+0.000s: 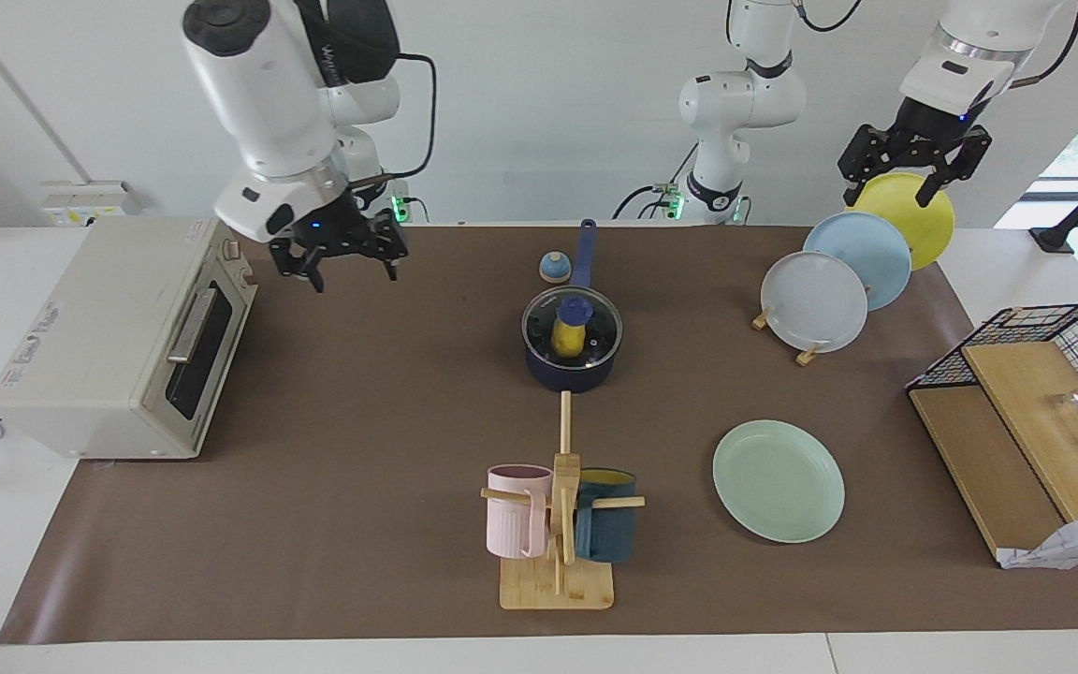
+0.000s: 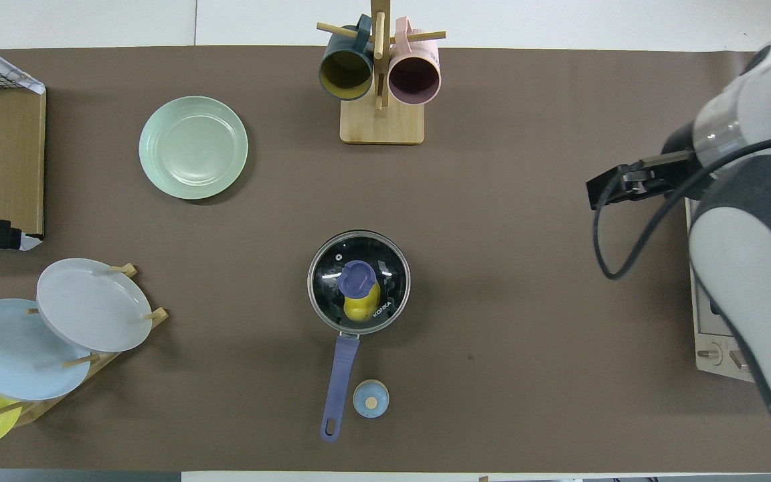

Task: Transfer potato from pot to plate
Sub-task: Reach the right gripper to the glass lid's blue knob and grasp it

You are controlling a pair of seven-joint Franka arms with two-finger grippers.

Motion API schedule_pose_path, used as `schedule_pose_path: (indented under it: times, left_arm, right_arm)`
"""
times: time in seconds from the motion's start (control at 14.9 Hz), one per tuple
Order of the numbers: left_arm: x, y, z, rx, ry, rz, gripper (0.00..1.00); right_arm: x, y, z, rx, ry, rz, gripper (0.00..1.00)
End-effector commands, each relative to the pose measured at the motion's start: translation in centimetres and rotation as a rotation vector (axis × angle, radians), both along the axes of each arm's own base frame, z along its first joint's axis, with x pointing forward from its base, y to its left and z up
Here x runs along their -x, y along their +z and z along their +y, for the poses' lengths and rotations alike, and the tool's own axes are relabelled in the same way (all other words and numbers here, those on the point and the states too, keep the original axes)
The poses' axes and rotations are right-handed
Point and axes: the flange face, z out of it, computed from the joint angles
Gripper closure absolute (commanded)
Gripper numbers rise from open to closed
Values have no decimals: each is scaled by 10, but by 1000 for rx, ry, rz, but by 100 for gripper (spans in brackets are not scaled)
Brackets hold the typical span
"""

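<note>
Nothing of the task is judged to have been done yet. The potato [image 1: 567,338] is seen inside the pot [image 1: 573,373], under a glass lid [image 1: 595,323] with a blue knob [image 1: 575,309] that is seated on the rim. The pot is placed near the middle of the table, its handle [image 1: 585,251] pointed toward the robots, with a small blue round object [image 1: 554,268] just beside the handle. The plate [image 1: 779,480] is found bare, farther from the robots than the pot and toward the left arm's end of the table, beside the mug stand [image 1: 558,552]. The right gripper [image 1: 352,262] is held in the air beside the toaster oven [image 1: 118,342], over the mat at the right arm's end, with its fingers spread apart and nothing between them. The left gripper [image 1: 913,173] is raised over the plate rack [image 1: 787,335], just in front of the yellow plate [image 1: 918,220]; its fingers are likewise parted and nothing is gripped. By this reading, the lid is left to be lifted off first; then the potato is to be grasped, carried over and set down on the plate.
</note>
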Motion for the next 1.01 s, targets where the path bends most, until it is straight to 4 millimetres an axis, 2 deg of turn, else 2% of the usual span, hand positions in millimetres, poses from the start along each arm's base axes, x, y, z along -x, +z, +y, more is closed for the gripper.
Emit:
schedule_pose_path:
  times: [0.0, 0.07, 0.13, 0.34, 0.47, 0.61, 0.74, 0.94]
  left_arm:
    - [8, -1, -3, -4, -3, 6, 0]
    - [7, -3, -2, -3, 2, 7, 0]
    - [11, 0, 1, -3, 1, 5, 0]
    - [10, -4, 7, -3, 12, 4, 0]
    - [10, -5, 9, -2, 12, 1, 0]
    - [9, -9, 10, -3, 7, -15, 0]
    - [6, -14, 9, -3, -17, -55, 0]
    - [-9, -22, 10, 0, -32, -86, 0]
  right_arm:
    - [-2, -19, 85, -1, -7, -22, 0]
    - [4, -29, 115, 17, -33, -46, 0]
    - [7, -41, 135, 41, -54, -54, 0]
    - [20, -45, 161, 29, -43, -56, 0]
    - [34, -51, 191, 14, -75, -76, 0]
    - [41, -76, 218, 1, -76, -94, 0]
    - [42, -96, 227, 5, -102, -84, 0]
    - [60, -132, 242, 4, -76, -86, 0]
